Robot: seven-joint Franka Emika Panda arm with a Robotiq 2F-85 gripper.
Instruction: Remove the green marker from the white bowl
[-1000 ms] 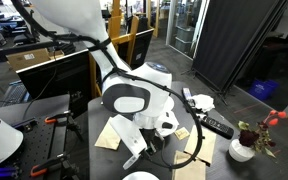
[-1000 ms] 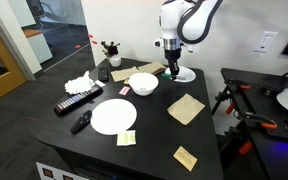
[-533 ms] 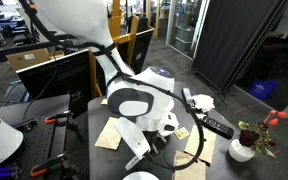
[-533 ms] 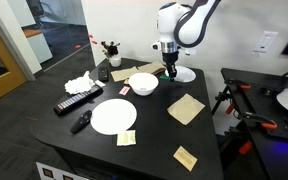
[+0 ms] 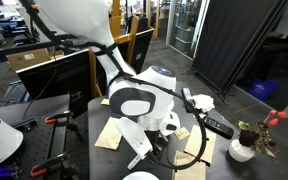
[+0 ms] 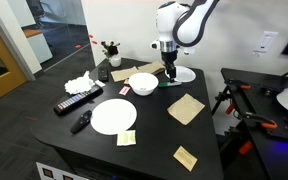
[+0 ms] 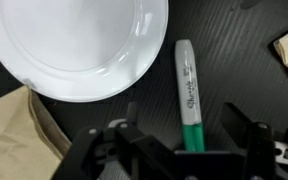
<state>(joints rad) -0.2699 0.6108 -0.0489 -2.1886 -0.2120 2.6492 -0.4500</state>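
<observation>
- The marker carries dark script along its white barrel. We take it for a brand logo, but it is too blurred to read with certainty (the green half shows no writing that we can see).
- It lies flat on the black desk, outside a white dish and just beside its rim.
- The hand is spread wide, with a finger on either side of the marker's green end, and it grips nothing.
- In an exterior view the bowl stands just beside the lowered hand, and the marker can be picked out there under the fingers.
- We can tell from the wrist view that the dish by the marker is a flat plate, not that bowl, though the frame cuts off its top and left.
- A tan napkin meets the dish's rim at the lower left, and another at the right edge is mostly cut off.
</observation>
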